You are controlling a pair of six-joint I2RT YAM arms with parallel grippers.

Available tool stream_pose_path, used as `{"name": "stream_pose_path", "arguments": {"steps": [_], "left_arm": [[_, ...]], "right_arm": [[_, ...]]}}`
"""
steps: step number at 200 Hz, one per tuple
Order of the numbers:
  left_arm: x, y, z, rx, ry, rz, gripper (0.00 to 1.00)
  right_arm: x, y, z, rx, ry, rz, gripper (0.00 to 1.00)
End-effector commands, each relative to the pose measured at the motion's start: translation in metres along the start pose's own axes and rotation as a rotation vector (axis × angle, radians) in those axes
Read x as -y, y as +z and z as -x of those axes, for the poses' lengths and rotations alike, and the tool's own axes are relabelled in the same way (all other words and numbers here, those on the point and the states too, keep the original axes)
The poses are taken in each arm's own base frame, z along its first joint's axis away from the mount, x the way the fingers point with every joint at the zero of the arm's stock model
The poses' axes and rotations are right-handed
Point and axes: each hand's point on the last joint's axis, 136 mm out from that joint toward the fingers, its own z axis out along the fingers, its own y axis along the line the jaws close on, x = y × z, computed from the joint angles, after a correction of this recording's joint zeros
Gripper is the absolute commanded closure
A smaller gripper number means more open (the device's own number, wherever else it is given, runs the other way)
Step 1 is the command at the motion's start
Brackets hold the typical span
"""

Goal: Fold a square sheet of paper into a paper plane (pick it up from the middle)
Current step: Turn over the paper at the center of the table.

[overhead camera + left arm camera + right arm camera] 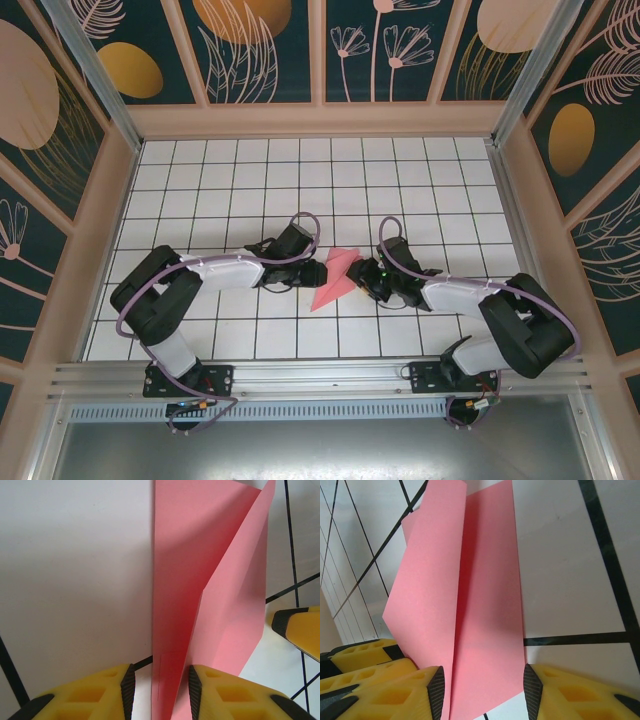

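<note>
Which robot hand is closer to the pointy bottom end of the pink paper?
Left. The left gripper sits right beside that pointy end, straddling the pink paper; the right gripper straddles its wider part, farther right.

Black-and-white arms (pixel 225 268), purple cables (pixel 305 218)

A white grid-tiled table (pixel 200 180) sits inside dark teal walls (pixel 400 60) painted with plants.

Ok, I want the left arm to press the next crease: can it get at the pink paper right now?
Likely yes. The left arm is at the pink paper, jaws open astride its near end, nothing blocking. A finger of the right arm close beside the sheet may crowd it.
</note>
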Motion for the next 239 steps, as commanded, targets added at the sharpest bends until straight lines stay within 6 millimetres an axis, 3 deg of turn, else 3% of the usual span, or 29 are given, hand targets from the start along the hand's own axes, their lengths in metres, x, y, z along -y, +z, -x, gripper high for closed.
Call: {"name": "stream_pose_path", "arguments": {"steps": [1,46,111,239], "left_arm": [[0.001,0.007,-0.001,-0.022,-0.001,-0.007,0.63],[-0.006,0.016,-0.008,-0.053,-0.013,0.006,0.63],[-0.009,0.022,-0.014,-0.079,-0.014,0.003,0.69],[-0.006,0.021,-0.015,-0.083,-0.010,-0.011,0.71]], "right_arm": [[-0.002,0.003,-0.001,0.007,0.001,0.012,0.51],[0.006,0.009,-0.002,-0.002,0.018,-0.031,0.51],[-0.014,0.015,0.000,-0.015,0.005,0.029,0.53],[-0.041,0.025,0.008,-0.025,-0.044,0.097,0.53]]}}
